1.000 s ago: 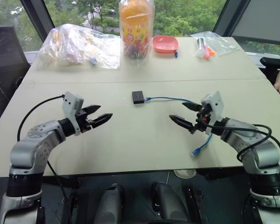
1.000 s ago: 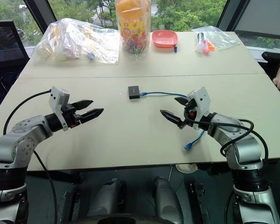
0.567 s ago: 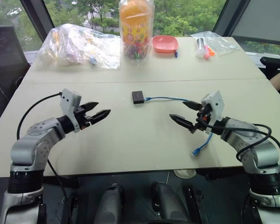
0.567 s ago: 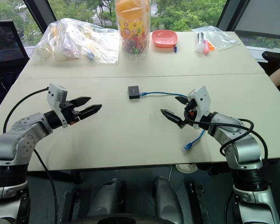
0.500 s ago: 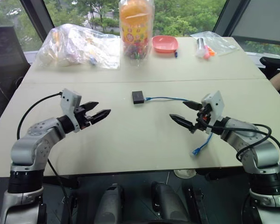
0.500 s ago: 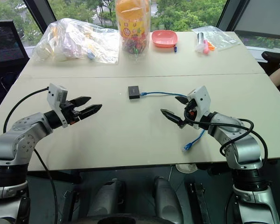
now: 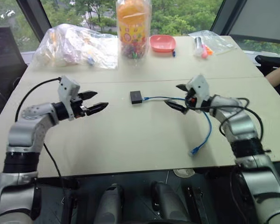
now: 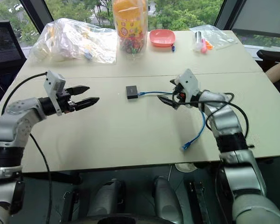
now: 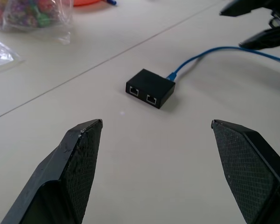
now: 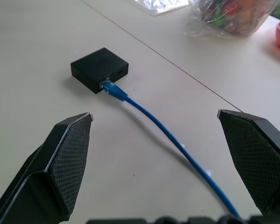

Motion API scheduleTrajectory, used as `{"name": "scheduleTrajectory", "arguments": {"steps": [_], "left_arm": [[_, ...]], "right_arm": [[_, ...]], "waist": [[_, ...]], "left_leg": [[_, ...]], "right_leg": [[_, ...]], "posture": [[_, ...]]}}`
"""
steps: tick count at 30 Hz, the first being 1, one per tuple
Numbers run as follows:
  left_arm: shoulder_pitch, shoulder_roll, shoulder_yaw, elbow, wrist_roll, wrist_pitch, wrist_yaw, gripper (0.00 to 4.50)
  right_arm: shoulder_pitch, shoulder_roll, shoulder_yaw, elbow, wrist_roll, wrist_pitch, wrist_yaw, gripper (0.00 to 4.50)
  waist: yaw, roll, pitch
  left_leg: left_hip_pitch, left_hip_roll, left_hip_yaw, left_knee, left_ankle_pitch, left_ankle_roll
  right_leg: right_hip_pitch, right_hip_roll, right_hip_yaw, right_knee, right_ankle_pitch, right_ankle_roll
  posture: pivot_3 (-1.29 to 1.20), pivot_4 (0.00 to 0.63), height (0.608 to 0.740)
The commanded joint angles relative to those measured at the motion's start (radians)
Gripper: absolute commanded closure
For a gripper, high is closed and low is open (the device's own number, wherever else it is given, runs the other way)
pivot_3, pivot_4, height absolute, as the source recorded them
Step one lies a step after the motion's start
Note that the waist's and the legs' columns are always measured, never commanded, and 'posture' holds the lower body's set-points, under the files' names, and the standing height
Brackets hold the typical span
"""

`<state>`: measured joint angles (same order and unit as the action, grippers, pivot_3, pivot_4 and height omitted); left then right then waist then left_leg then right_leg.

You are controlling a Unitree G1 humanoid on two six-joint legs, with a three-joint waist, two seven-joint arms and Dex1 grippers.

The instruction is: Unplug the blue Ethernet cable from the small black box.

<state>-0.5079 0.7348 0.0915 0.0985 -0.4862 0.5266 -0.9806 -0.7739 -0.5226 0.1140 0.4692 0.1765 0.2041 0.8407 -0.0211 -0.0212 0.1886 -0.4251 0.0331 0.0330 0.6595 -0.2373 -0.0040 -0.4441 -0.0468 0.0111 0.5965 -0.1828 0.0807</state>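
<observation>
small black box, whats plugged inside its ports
The blue Ethernet cable has one plug seated in the side of the small black box facing the right pincer. Two ports on the opposite side sit empty. The plug's tip inside the socket is hidden.

There was one small black box (image 7: 136,97) on the table (image 7: 130,135). It had two little holes for plugs on one side. One blue cable (image 7: 206,130) was stuck into the box. There were two grippers, a left one (image 7: 92,102) and a right one (image 7: 178,97), and each had two black fingers. Far back stood one tall jar (image 7: 133,27) of candy, one pink dish (image 7: 161,43), and two clear plastic bags (image 7: 74,45).
</observation>
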Motion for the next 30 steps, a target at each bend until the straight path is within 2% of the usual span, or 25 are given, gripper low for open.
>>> {"name": "scheduleTrajectory", "arguments": {"steps": [1,6,13,16,19,23,27,30], "left_arm": [[-0.041,0.055,-0.019,0.017,0.002,-0.006,-0.113,0.66],[-0.018,0.050,0.020,-0.017,-0.011,0.008,-0.085,0.66],[0.127,0.030,0.106,-0.192,-0.060,0.074,0.027,0.66],[0.173,0.024,0.138,-0.240,-0.082,0.102,0.064,0.60],[0.189,0.021,0.146,-0.256,-0.092,0.113,0.085,0.60],[0.167,0.019,0.127,-0.249,-0.082,0.109,0.095,0.60],[0.149,0.025,0.124,-0.232,-0.076,0.105,0.096,0.60],[0.131,0.021,0.114,-0.197,-0.061,0.087,0.088,0.60]], "right_arm": [[-0.196,0.100,0.037,0.319,-0.060,-0.137,0.066,0.00],[-0.372,0.214,0.063,0.690,-0.155,-0.257,0.068,0.00],[-0.420,0.275,0.087,0.866,-0.282,-0.288,-0.002,0.00],[-0.430,0.303,0.099,0.879,-0.329,-0.319,-0.041,0.91],[-0.434,0.330,0.121,0.889,-0.388,-0.347,-0.090,2.40],[-0.429,0.353,0.125,0.897,-0.424,-0.335,-0.045,4.43],[-0.437,0.357,0.088,0.892,-0.406,-0.304,0.022,4.48],[-0.453,0.336,0.083,0.873,-0.422,-0.347,-0.040,4.48]], "waist": [[-0.006,0.000,0.001],[-0.015,0.000,0.001],[-0.023,0.000,0.001],[-0.024,0.000,0.001],[-0.025,0.000,0.001],[-0.026,0.000,0.000],[-0.026,0.000,0.000],[-0.026,0.000,0.000]], "left_leg": [[0.000,0.000,0.001,-0.001,0.000,0.000],[0.000,0.000,0.002,-0.002,0.000,0.000],[0.001,-0.001,0.003,-0.006,0.000,0.000],[0.004,-0.001,0.004,-0.007,0.001,-0.001],[0.010,0.000,0.004,-0.009,0.002,-0.003],[0.016,0.000,0.004,-0.010,0.002,-0.004],[0.017,0.000,0.004,-0.011,0.002,-0.004],[0.016,0.000,0.005,-0.012,0.002,-0.004]], "right_leg": [[-0.001,0.000,0.001,0.000,0.000,0.000],[-0.001,0.000,0.002,0.001,0.000,0.001],[-0.002,-0.003,0.004,0.001,0.000,0.001],[-0.001,-0.002,0.004,0.002,0.000,0.001],[0.001,-0.001,0.005,0.003,0.000,0.000],[0.006,0.000,0.006,0.004,0.000,-0.001],[0.006,0.000,0.006,0.004,0.000,-0.001],[0.005,0.000,0.007,0.004,0.000,0.000]], "posture": [[0.00,0.150,0.740],[0.00,0.150,0.740],[0.00,0.150,0.740],[0.00,0.150,0.740],[0.00,0.150,0.740],[0.00,0.150,0.740],[0.00,0.150,0.740],[0.00,0.150,0.740]]}}
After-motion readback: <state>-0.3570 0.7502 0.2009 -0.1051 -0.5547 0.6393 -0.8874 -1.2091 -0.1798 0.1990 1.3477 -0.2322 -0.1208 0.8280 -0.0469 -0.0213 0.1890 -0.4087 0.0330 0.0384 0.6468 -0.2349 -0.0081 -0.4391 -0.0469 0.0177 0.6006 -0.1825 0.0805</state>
